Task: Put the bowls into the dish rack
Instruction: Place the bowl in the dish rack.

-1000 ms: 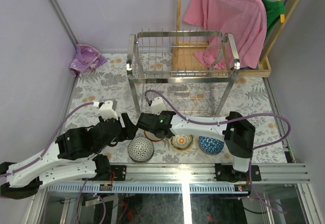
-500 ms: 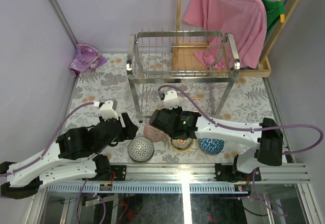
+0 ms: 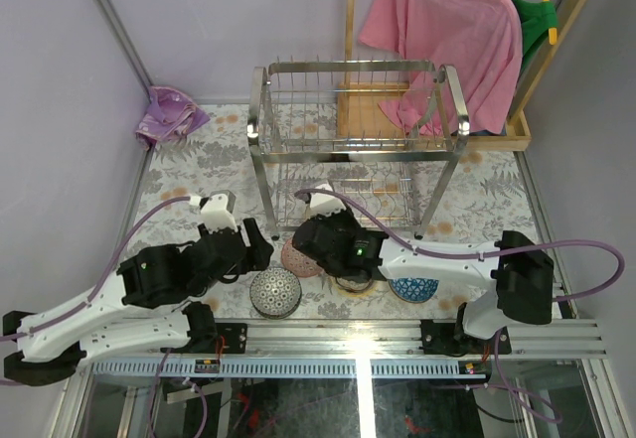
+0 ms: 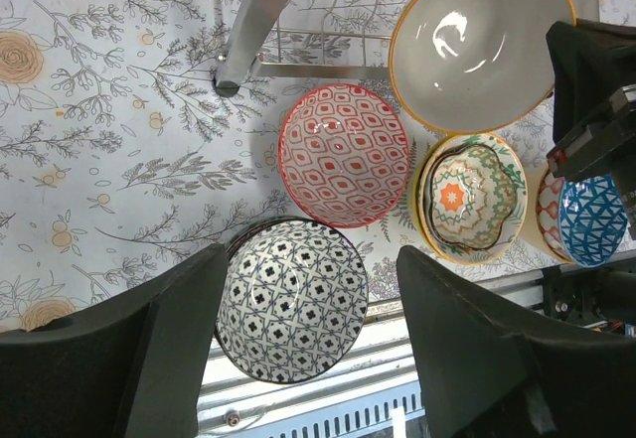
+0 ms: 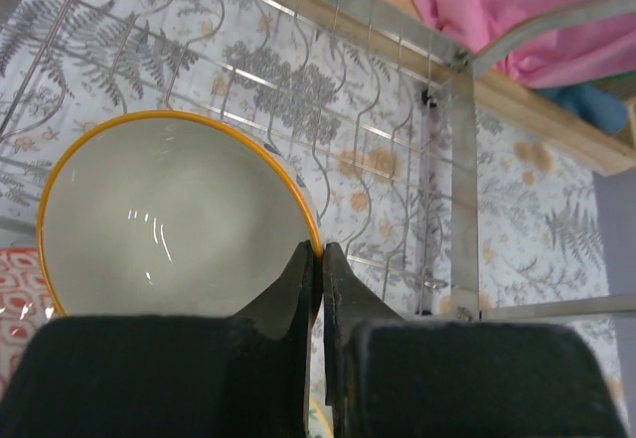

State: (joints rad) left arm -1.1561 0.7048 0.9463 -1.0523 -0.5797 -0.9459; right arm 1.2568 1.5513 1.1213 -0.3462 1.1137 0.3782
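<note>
Dish rack (image 3: 353, 152) stands at centre-far on the floral tablecloth (image 3: 199, 160), two wire tiers on chrome posts. No bowl sits in the upper tier. A pink shirt (image 3: 447, 31) hangs behind its far-right corner.

Right arm reaches left across the near side of the rack, wrist just in front of the lower tier. Right gripper (image 5: 320, 249): fingers pinched tight on the orange rim of a white bowl (image 5: 169, 229), one finger inside, one outside. The bowl is off the cloth, its open face turned toward the wrist camera, with the lower tier's wires directly behind it. Left wrist view puts this bowl (image 4: 475, 41) over the rack's near bottom rail, right of the near-left post. Cannot tell whether it touches the wires.

Left arm lies at near left. Left gripper (image 4: 313, 259): jaws spread wide, nothing between them. It hovers above two bowls near the rack's near-left post.

Four bowl positions on the cloth, all near of the rack, left to right:
- black-and-white bowl (image 4: 293, 299), upright, nearest the table edge
- red patterned bowl (image 4: 345, 155), upright, just far of it, close to the post
- floral bowl (image 4: 469, 195), upright, nested in a yellow-rimmed one
- blue bowl (image 4: 591, 219), upright, partly hidden by the right arm
</note>
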